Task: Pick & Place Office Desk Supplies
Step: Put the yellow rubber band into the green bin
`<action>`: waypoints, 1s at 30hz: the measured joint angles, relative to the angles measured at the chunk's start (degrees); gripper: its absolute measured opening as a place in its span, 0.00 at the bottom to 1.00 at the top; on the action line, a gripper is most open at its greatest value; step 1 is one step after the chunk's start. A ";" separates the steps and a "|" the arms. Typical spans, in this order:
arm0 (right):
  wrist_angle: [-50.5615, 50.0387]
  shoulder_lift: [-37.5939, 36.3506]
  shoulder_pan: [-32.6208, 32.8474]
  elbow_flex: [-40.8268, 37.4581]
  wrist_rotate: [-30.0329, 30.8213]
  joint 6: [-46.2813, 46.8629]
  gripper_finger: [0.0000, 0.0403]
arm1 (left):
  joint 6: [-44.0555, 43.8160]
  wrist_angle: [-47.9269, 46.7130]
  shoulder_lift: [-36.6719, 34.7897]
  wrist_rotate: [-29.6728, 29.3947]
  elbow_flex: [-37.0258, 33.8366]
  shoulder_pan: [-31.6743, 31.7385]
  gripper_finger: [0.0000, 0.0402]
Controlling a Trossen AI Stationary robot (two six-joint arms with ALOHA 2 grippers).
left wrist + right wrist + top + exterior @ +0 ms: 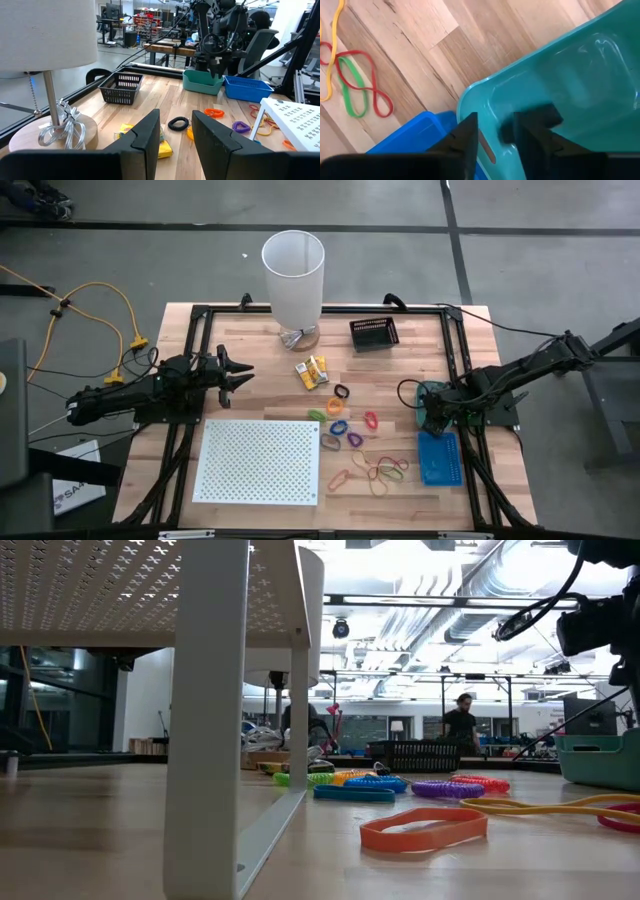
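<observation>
The coloured coil loops point(342, 418) and thin rubber bands point(378, 471) lie loose at the table's centre and five o'clock, while the right gripper point(494, 140), fingers parted and empty, hangs over the teal bin point(580, 75), whose inside is partly hidden.

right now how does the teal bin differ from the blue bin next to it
The teal plastic bin has smooth solid walls, and the blue plastic bin has solid walls too. In the high view the right hand hangs over the teal bin, while the blue bin sits clear of it, nearer the table's front edge. Both are open-topped trays standing side by side on the wooden table.
</observation>
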 joint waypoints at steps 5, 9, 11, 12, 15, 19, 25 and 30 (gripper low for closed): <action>0.07 0.00 -0.02 0.00 0.30 0.22 0.34 | 0.00 0.00 0.00 0.01 0.00 0.00 0.27; 0.19 0.00 -0.02 0.02 0.28 0.24 0.35 | 0.00 0.00 0.00 0.01 0.00 0.00 0.27; 0.52 0.00 -0.02 0.02 0.25 0.21 0.34 | 0.00 0.00 0.00 -0.01 0.00 0.00 0.27; 0.66 0.00 -0.02 0.04 0.25 0.17 0.34 | 0.00 0.00 0.02 0.01 0.00 0.00 0.27; 1.87 -0.04 -0.04 0.04 0.24 -0.23 0.34 | 0.00 0.00 0.02 0.00 0.00 -0.02 0.27; 2.62 -0.17 -0.04 1.44 0.15 -1.51 0.34 | 0.00 0.00 0.01 0.01 0.00 -0.01 0.27; 2.69 -0.17 -0.07 5.30 1.85 -3.61 0.34 | 0.00 0.00 0.02 0.01 0.00 0.00 0.27; 3.80 -0.17 -0.07 6.64 3.01 -3.63 0.34 | 0.00 0.00 0.00 0.01 0.00 0.00 0.27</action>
